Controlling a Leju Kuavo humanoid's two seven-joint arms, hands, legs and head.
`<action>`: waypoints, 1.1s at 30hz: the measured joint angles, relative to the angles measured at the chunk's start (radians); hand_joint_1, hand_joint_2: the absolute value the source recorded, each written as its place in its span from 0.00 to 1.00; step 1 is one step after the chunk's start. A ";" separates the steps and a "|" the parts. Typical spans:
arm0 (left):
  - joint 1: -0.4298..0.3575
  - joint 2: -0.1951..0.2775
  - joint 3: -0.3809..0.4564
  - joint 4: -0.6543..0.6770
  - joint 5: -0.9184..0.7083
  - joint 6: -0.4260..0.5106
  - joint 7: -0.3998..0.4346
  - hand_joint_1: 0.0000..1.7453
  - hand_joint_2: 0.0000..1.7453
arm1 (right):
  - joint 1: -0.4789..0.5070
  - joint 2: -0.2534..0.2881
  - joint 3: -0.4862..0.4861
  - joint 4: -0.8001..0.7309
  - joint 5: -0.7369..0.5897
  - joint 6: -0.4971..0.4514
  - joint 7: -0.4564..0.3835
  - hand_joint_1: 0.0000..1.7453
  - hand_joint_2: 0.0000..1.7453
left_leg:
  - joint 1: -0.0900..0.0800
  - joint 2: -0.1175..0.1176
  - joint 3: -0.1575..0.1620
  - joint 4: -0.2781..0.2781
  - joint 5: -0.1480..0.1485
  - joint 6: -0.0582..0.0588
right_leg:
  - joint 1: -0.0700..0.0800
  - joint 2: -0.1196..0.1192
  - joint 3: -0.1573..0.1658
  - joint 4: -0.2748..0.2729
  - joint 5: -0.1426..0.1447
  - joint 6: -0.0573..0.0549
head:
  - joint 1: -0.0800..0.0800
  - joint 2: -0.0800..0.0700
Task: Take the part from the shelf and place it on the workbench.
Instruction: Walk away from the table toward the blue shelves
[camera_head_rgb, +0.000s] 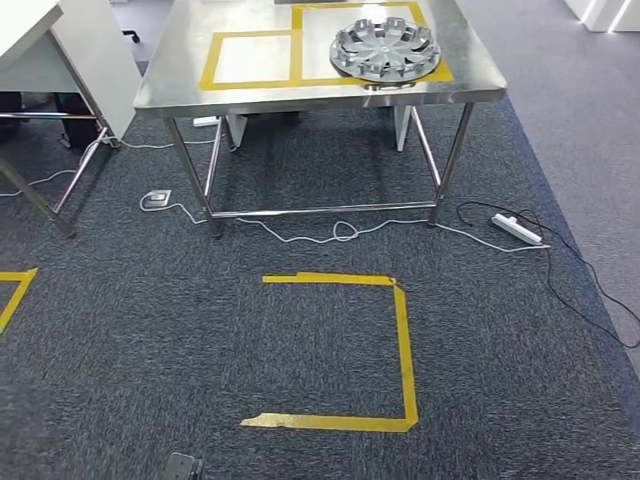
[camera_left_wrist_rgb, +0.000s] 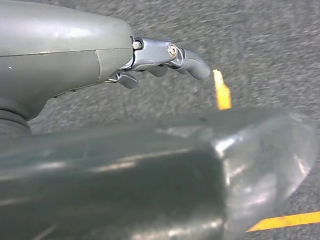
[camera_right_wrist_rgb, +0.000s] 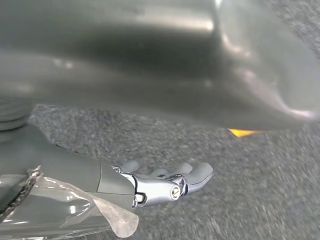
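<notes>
- Looks like the job is basically done: the part (camera_head_rgb: 386, 48), a silver wheel-cover-looking disc, is lying flat on the steel worktop (camera_head_rgb: 173, 70), up at about 1 o'clock in the head view.
- It sits inside the right-hand yellow taped box (camera_head_rgb: 371, 43) on the worktop; its near edge overlaps the tape a bit. The smaller taped box (camera_head_rgb: 251, 58) next to it, around 11 o'clock, has nothing in it.
- Left hand (camera_left_wrist_rgb: 166, 60) hangs over the carpet, fingers straight and loose, holding nothing.
- Right hand (camera_right_wrist_rgb: 166, 182) is the same deal: fingers out, nothing in them, just carpet below.
- My guess is nothing's really left to do, unless another part needs fetching. No shelf visible here.
- On the floor there's a yellow taped outline (camera_head_rgb: 400, 360) at 6 o'clock, plus a power strip (camera_head_rgb: 516, 228) and cables.
</notes>
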 joint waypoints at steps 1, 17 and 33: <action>0.004 -0.004 0.002 -0.008 -0.005 -0.007 -0.001 0.00 0.00 | -0.001 -0.003 -0.001 0.008 0.004 -0.003 -0.002 0.00 0.00 | 0.002 0.005 0.034 -0.025 0.032 -0.003 | -0.001 -0.009 -0.019 0.010 0.008 0.003 | 0.000 0.000; 0.053 -0.062 0.037 -0.145 -0.038 -0.089 0.010 0.00 0.00 | -0.016 -0.047 -0.002 0.086 0.027 -0.016 -0.022 0.00 0.00 | -0.015 -0.048 0.122 -0.309 0.089 0.061 | -0.009 0.064 -0.061 0.189 -0.078 0.052 | 0.002 0.000; 0.096 -0.093 0.049 -0.244 -0.074 -0.129 0.041 0.00 0.00 | -0.023 -0.061 -0.004 0.121 0.034 -0.030 -0.019 0.00 0.00 | -0.005 0.038 0.083 -0.183 0.036 0.007 | -0.006 -0.045 0.033 0.017 -0.036 0.015 | -0.012 0.000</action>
